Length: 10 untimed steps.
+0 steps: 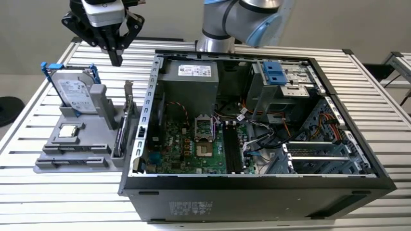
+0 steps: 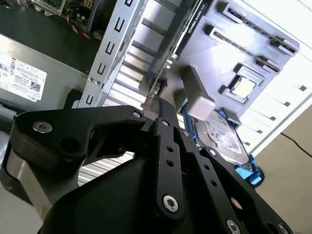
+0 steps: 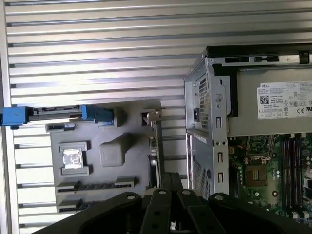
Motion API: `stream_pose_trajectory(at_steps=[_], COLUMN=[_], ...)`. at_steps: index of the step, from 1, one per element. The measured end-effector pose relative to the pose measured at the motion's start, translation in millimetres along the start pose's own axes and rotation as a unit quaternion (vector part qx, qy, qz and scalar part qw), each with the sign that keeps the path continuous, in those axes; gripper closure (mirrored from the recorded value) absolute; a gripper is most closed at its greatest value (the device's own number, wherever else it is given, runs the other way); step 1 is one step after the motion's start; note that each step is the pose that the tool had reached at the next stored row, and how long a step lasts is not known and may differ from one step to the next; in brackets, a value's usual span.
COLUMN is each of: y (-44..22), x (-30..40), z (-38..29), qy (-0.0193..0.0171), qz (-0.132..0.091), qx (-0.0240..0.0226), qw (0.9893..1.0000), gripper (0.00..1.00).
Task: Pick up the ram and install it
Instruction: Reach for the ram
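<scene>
My gripper [image 1: 116, 61] hangs high above the slatted table at the exterior view's left, over the far end of the grey parts holder [image 1: 77, 159]. Its black fingers are pressed together with nothing between them, as both wrist views also show [image 2: 157, 105] [image 3: 170, 176]. The ram is hidden from me; I cannot pick it out on the holder or in the case. The open computer case [image 1: 257, 192] lies to the exterior view's right of the gripper. On its green motherboard [image 1: 180, 144] run long black memory slots [image 1: 231, 149] [image 3: 292, 165].
The holder carries a silver hard drive [image 1: 74, 94] in a blue bracket, a small square chip [image 1: 69, 130] [image 3: 73, 158] and a card with a metal bracket [image 1: 132, 110] [image 3: 155, 146] on edge beside the case wall. The arm's base [image 1: 215, 29] stands behind the case.
</scene>
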<state>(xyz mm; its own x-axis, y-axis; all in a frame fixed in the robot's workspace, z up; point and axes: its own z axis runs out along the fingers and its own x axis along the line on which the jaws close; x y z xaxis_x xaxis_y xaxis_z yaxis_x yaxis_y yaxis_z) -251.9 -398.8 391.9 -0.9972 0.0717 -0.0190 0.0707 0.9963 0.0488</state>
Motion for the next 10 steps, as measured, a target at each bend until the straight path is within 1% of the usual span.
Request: stream_pose_trajectory(at_steps=[10], y=[-0.8], x=[11.3], z=[-0.2], qy=[0.0000], qz=[0.000], qx=[0.0000], qw=[1.0000], gripper=[1.00])
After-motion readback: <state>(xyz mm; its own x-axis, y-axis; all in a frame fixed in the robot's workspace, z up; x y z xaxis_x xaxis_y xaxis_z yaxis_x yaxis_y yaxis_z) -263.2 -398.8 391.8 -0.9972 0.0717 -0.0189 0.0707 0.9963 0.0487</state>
